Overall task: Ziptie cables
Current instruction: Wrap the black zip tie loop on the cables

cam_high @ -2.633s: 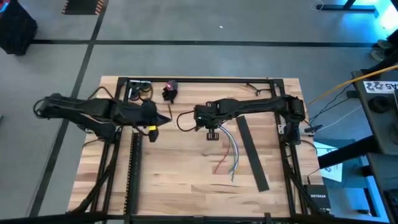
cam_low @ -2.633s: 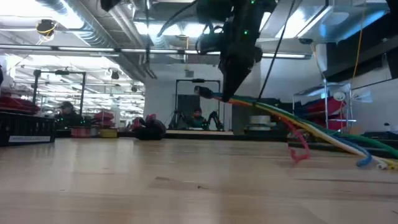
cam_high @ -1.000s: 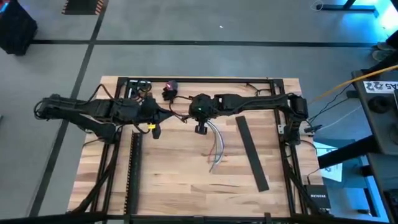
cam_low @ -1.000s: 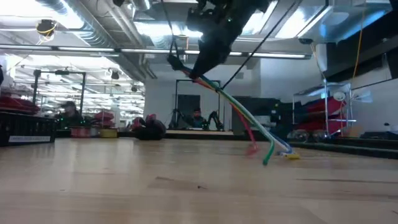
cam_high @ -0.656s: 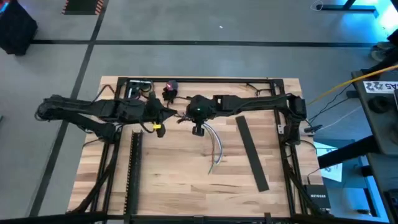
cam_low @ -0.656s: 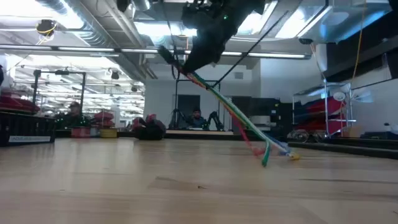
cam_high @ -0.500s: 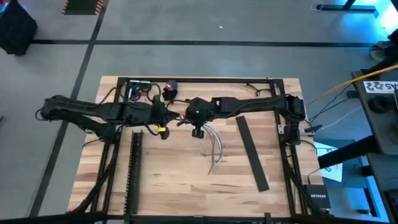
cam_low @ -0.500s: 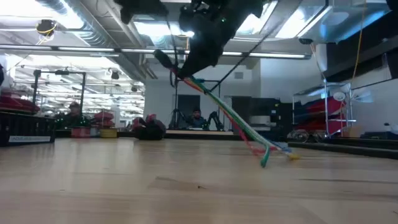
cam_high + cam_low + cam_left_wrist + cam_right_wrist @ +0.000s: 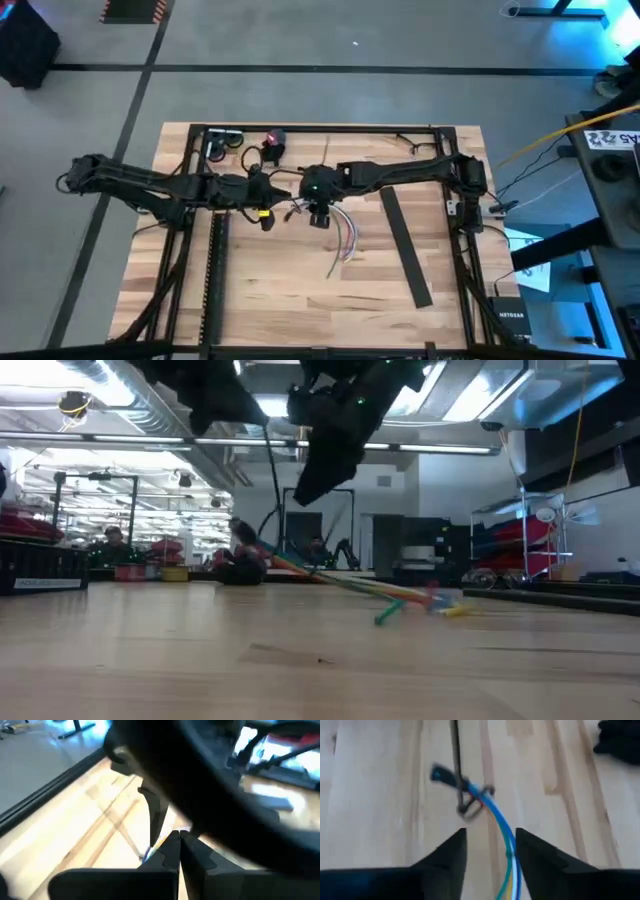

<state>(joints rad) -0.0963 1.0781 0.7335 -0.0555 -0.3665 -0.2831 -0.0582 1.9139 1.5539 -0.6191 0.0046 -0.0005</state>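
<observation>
While the left gripper [image 9: 283,207], jaws closed, pinches the zip tie above the cables, the right gripper [image 9: 490,851] stands open above them.

The left end effector [image 9: 179,845], fingertips pressed together, hovers over coloured cables [image 9: 156,848] above the wooden table [image 9: 65,840] (another dark arm [image 9: 210,785] looms overhead).

Grey floor [image 9: 300,40], ceiling ducts [image 9: 150,400], strip lights.
</observation>
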